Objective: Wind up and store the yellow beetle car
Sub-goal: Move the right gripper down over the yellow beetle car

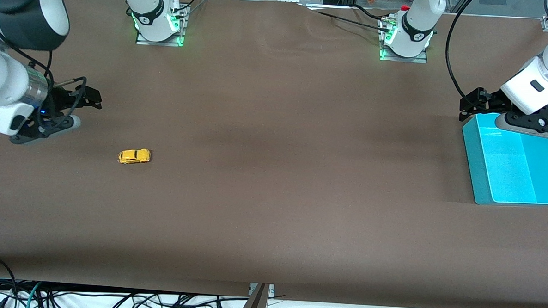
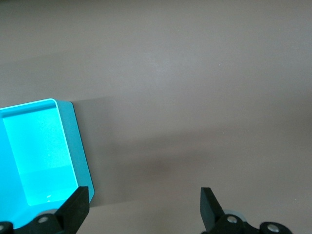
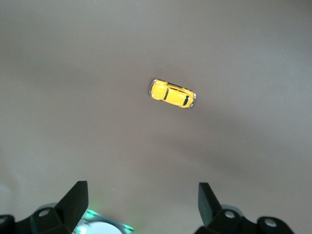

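The yellow beetle car (image 1: 134, 156) stands on its wheels on the brown table, toward the right arm's end. It also shows in the right wrist view (image 3: 171, 94). My right gripper (image 1: 90, 96) is open and empty in the air over the table, apart from the car; in its wrist view (image 3: 141, 202) the car lies well clear of the fingers. The teal bin (image 1: 472, 158) sits at the left arm's end and looks empty. My left gripper (image 1: 466, 108) is open and empty, over the table beside the bin's corner (image 2: 73, 146); it also shows in its own wrist view (image 2: 145, 207).
The two arm bases (image 1: 158, 21) (image 1: 406, 37) with green lights stand along the table's edge farthest from the front camera. The right arm's base shows in the right wrist view (image 3: 100, 226). Cables (image 1: 110, 299) hang below the table edge nearest the camera.
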{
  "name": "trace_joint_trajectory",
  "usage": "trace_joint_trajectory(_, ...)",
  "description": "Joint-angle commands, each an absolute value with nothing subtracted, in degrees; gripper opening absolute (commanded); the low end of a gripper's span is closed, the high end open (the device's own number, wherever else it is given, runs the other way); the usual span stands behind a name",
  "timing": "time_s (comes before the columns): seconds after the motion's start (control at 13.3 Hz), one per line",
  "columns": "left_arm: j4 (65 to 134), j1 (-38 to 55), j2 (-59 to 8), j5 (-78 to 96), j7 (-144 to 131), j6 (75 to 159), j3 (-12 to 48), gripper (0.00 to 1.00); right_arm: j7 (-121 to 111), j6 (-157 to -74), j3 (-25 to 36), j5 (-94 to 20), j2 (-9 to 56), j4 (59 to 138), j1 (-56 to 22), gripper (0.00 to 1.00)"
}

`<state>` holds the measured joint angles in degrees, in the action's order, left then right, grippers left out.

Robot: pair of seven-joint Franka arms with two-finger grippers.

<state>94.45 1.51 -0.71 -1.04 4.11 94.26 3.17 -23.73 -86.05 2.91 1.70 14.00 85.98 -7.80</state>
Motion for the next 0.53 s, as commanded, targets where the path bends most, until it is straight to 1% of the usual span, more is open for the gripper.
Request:
trace_joint_trajectory(0.0, 92.9, 1.4, -1.4, -1.8, 3.8, 93.3, 3.3, 1.00, -36.5, -88.7, 2.9, 4.0, 17.7, 86.0, -7.6, 1.00)
trace_joint_trajectory(0.3, 92.8, 1.4, -1.4, -1.8, 3.8, 93.3, 3.3, 1.00, -57.5, -98.8, 3.1, 3.7, 22.2, 90.1, -6.5, 1.00)
trace_joint_trajectory(0.45, 92.9, 1.4, -1.4, -1.8, 3.8, 93.3, 3.3, 1.00, -64.6, -105.0, 3.2, 3.8, 22.5, 94.2, -6.3, 1.00)
